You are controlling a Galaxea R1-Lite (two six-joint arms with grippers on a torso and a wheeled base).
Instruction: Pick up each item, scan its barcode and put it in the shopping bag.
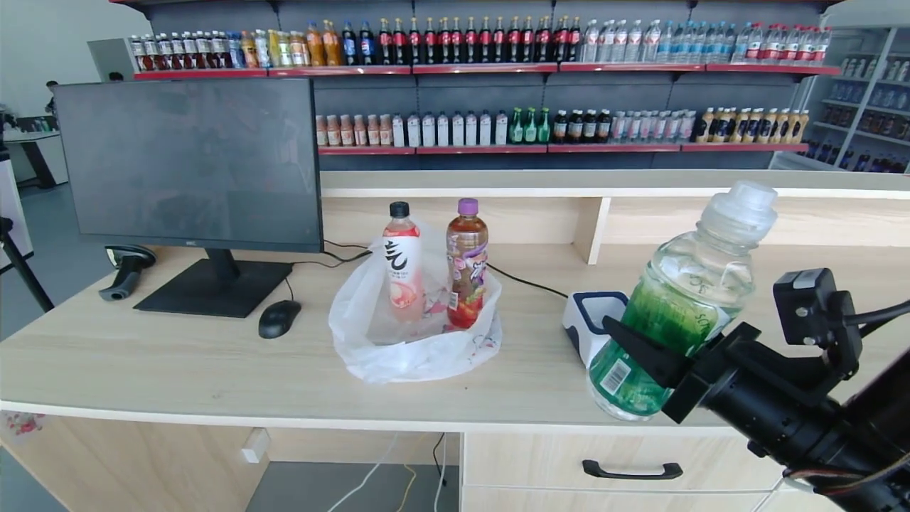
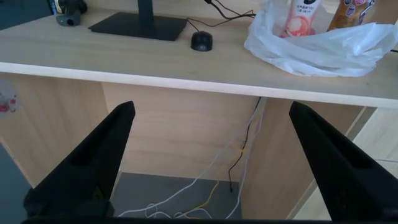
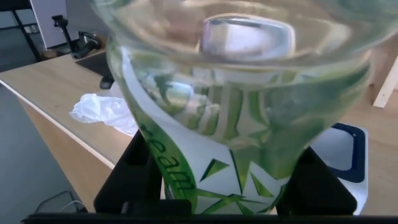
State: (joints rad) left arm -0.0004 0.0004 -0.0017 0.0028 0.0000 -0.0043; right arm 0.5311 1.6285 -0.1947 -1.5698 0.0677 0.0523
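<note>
While tilted in the right claw (image 1: 650, 341), green bottle (image 1: 700, 284) near white scanner (image 1: 586, 323).

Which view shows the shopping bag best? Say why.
Head view: the whole shopping bag shows, rim to base. Left wrist view cuts off its top; right wrist view catches one corner beside the green bottle.

The clear bottle (image 1: 682, 306) is wearing a label shading from pale to deep green, with a white barcode patch. The bag (image 1: 419, 348) is showing see-through white, flecked with pink print. The black-capped bottle (image 1: 402, 267) is carrying a pink-and-white label with black strokes. The purple-capped bottle (image 1: 467, 267) is showing brown drink and a purple-and-red label. The scanner (image 1: 593, 323) is showing white with a dark blue face. The table (image 1: 178, 363) is showing pale wood grain, and the monitor (image 1: 192, 160) and mouse (image 1: 279, 318) are showing black.
</note>
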